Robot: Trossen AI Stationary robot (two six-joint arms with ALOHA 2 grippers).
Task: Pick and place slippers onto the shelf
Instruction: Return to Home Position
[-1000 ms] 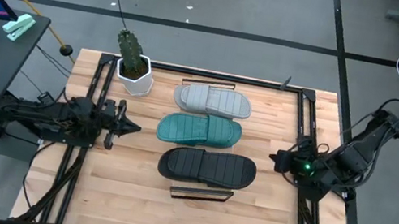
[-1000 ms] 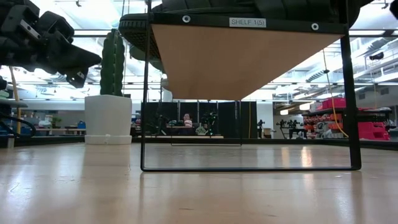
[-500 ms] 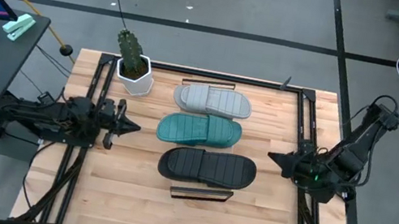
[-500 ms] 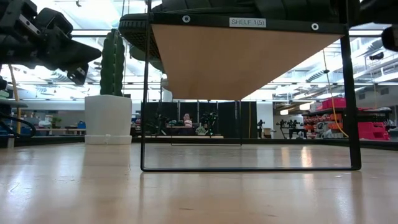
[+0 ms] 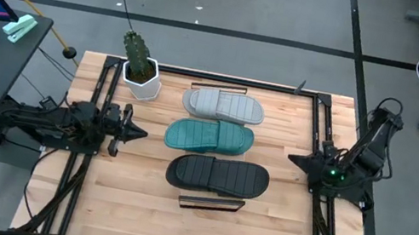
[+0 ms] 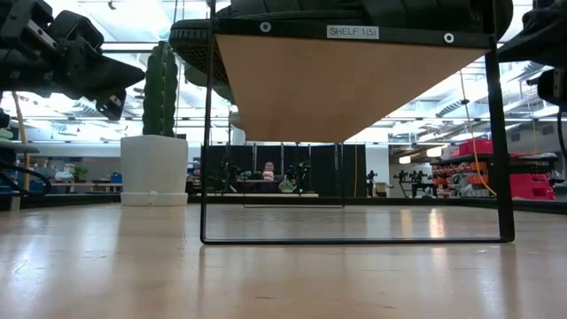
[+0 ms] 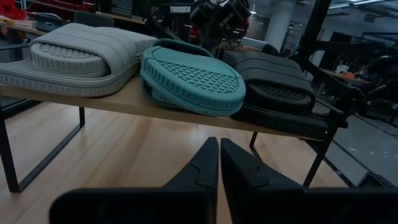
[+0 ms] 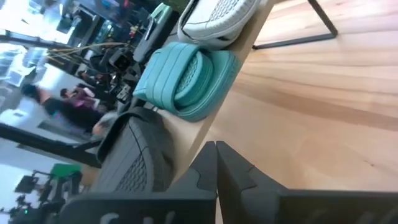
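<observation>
While both arms rest at opposite sides of the worktop (image 5: 134, 199), the shelf (image 6: 345, 84) stands on thin dark legs at its middle and carries all three slippers. They lie side by side across the board. The grey slipper (image 5: 223, 104) is at the end nearest a potted cactus (image 5: 140, 71), the teal slipper (image 5: 210, 137) is in the middle, and the black slipper (image 5: 217, 175) is at the other end. The left hand (image 5: 140, 132) hangs above the worktop's left part, pointing towards the teal slipper and apart from the shelf. Its fingers are clenched together on nothing. The right hand (image 5: 293, 159) sits at the worktop's right edge, pointing towards the shelf and likewise apart from it, clenched and empty. A small label (image 6: 352, 32) on the shelf's front edge reads "SHELF 1(5)".
</observation>
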